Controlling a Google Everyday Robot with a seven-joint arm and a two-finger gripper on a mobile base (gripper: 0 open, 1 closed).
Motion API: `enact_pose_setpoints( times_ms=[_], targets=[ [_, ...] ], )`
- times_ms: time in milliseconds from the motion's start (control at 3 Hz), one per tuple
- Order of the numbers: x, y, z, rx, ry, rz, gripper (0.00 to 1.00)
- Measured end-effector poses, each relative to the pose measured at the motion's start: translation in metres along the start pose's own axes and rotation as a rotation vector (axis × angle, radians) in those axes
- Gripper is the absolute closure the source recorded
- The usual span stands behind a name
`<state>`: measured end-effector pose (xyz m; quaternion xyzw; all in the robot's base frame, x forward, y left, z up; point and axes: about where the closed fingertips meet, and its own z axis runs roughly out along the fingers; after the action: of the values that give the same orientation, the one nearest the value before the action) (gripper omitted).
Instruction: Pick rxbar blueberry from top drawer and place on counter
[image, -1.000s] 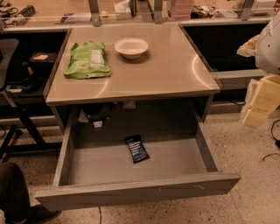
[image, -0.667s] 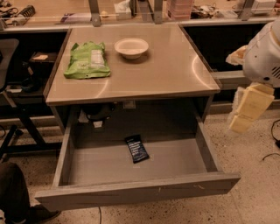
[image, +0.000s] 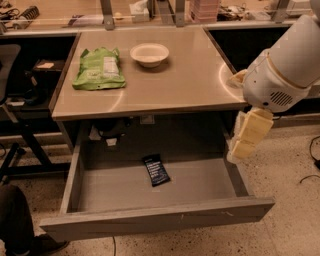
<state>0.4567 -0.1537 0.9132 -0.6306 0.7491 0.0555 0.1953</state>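
Dark snack bar (image: 156, 170) lies flat mid-floor of the open drawer (image: 160, 222), probably light, thin and slick-wrapped, best pinched across its narrow width; end effector (image: 240, 150) hangs by the drawer's side wall, below the bench (image: 175, 85) edge, fully open.

The arm (image: 287, 65) is cut off by the right and top edges. The hand (image: 248, 136), just below the right front corner of the worktop (image: 190, 85), covers part of the right wall of the top drawer (image: 150, 222). The drawer's rear lies in shadow under the worktop; items there cannot be identified. Print on the rxbar blueberry (image: 156, 169) and green bag (image: 97, 68) is too small to read. The bench (image: 75, 12) is cut off at the top edge.
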Motion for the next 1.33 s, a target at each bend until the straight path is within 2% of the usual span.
enact_pose_setpoints(
  times_ms=[333, 667, 1000, 1333],
  targets=[
    [-0.001, 0.000, 0.002, -0.003, -0.002, -0.001, 0.00],
    [-0.007, 0.006, 0.014, -0.018, 0.007, -0.045, 0.00],
    [-0.030, 0.014, 0.048, -0.062, -0.023, -0.109, 0.00],
    [-0.055, 0.010, 0.080, -0.099, -0.056, -0.173, 0.00]
  ],
)
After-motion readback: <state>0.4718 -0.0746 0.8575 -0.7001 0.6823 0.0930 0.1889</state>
